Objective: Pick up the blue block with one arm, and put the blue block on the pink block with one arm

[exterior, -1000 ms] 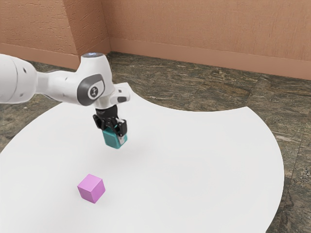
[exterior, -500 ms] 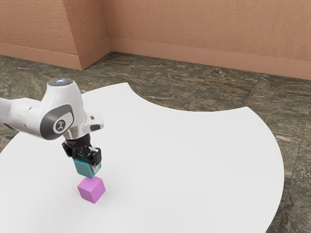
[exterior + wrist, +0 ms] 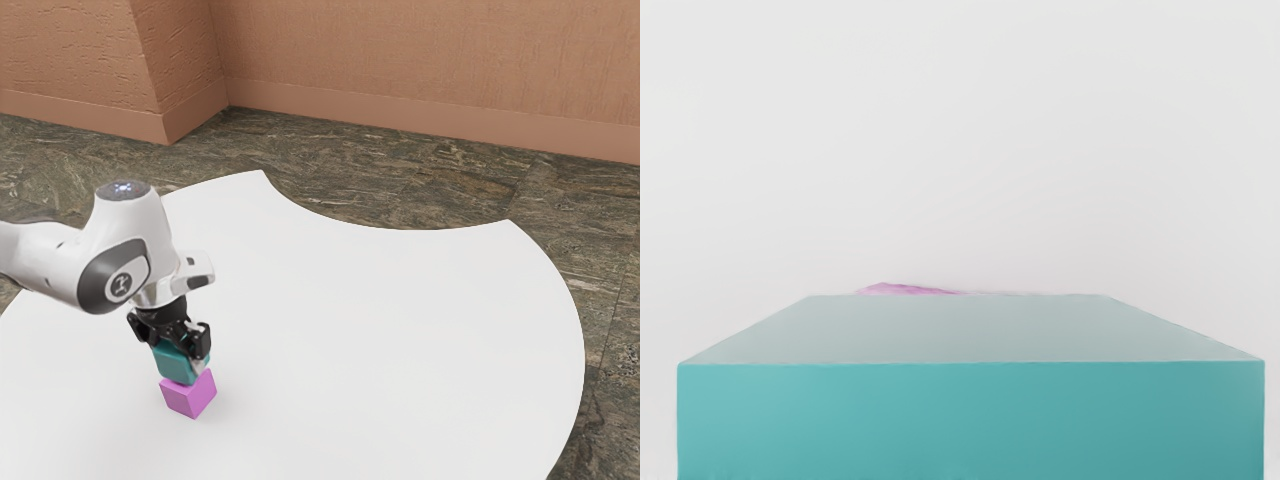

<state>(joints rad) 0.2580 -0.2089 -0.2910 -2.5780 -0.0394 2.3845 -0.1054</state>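
Resting at the exterior view's near left of the one white table point(image 3: 400, 330), one pink block point(image 3: 190, 397) had one blue block point(image 3: 175, 366) just above it, not touching; one black gripper point(image 3: 178, 350) clamped its jaws on the blue block.

White curved-edge table point(image 3: 420, 320); dark marbled floor point(image 3: 450, 180), perhaps stone; terracotta walls point(image 3: 400, 50), matching baseboard point(image 3: 420, 113).

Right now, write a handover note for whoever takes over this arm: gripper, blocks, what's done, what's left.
Gripper: the black two-finger gripper is shut on the blue cube block.
Things: the blue cube block hangs just above the pink cube block, on the white round table.
Done: pick-up; placement not yet made.
Left: line up and lower the blue cube block, open the fingers, lift clear, confirm the stack stands.
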